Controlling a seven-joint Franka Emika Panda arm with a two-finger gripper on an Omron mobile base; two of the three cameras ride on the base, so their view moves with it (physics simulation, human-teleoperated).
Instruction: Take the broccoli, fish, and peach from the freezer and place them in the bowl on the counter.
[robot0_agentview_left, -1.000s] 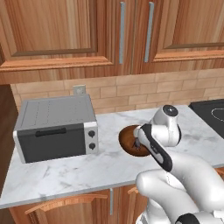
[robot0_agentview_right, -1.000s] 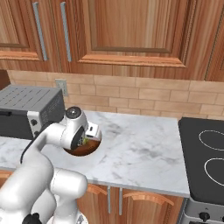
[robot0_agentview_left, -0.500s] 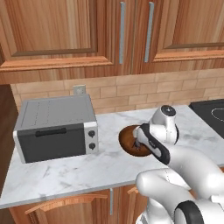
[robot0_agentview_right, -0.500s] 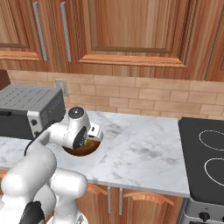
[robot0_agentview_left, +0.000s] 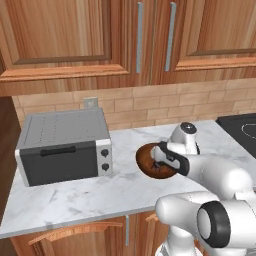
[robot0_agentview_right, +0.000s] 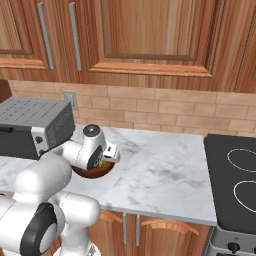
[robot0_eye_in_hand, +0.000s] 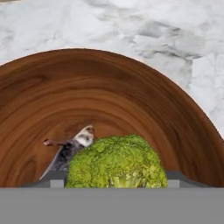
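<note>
Closest to the hand (robot0_eye_in_hand: 113, 181): broccoli (robot0_eye_in_hand: 116, 164), wedged between the two finger tips (robot0_eye_in_hand: 51, 180) at the bottom of the hand view, gripped with the jaws about half apart. Just past the broccoli: dark fish (robot0_eye_in_hand: 68, 151), lying inside the bowl (robot0_eye_in_hand: 109, 87). Directly under the hand: brown wooden bowl. Beyond the bowl's rim: white marble table (robot0_eye_in_hand: 144, 30). Off to the hand's left, well apart: grey toaster oven (robot0_agentview_left: 65, 145) on the same table.
</note>
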